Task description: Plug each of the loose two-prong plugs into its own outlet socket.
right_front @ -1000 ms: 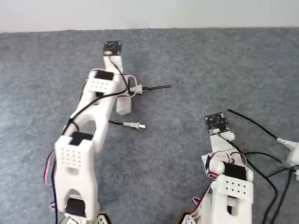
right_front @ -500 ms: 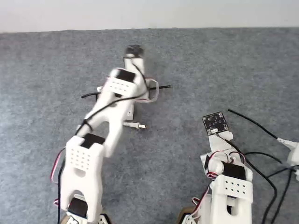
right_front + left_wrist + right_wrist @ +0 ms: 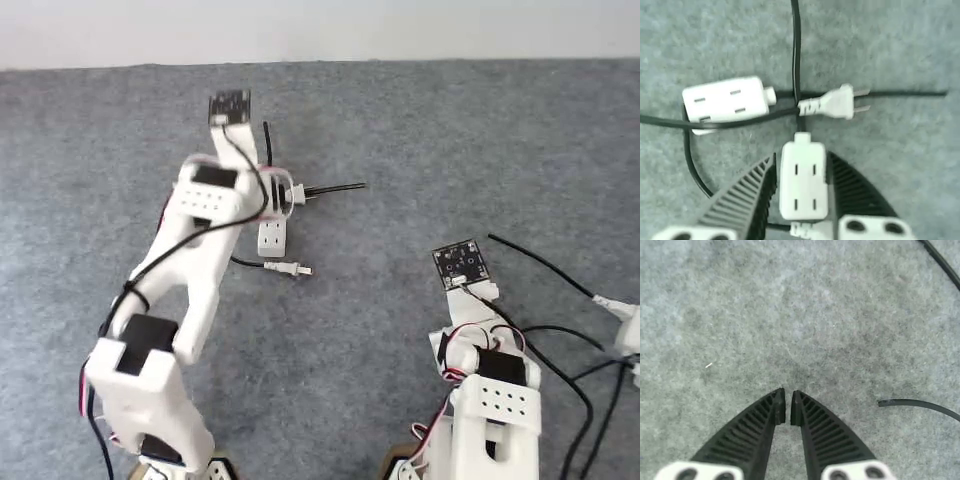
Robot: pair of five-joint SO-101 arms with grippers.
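A white outlet socket (image 3: 802,182) sits between the fingers of my left gripper (image 3: 801,159), which is opening. Just past it lies a white two-prong plug (image 3: 832,102) on a black cable, and a second outlet socket (image 3: 722,97) lies off to one side. In the high view that outlet socket (image 3: 272,237) is under the left arm, with one plug (image 3: 290,192) beyond it and another plug (image 3: 292,268) nearer. My right gripper (image 3: 788,407) is shut on nothing, over bare grey carpet.
Black cables (image 3: 796,45) cross around the sockets. Another black cable (image 3: 540,262) runs past the right arm (image 3: 490,390) to a white piece (image 3: 625,322) at the right edge. A cable end (image 3: 920,404) lies near the right fingers.
The left arm swung to the right half a second ago and has come back to the left over the sockets. The right arm has stayed still.
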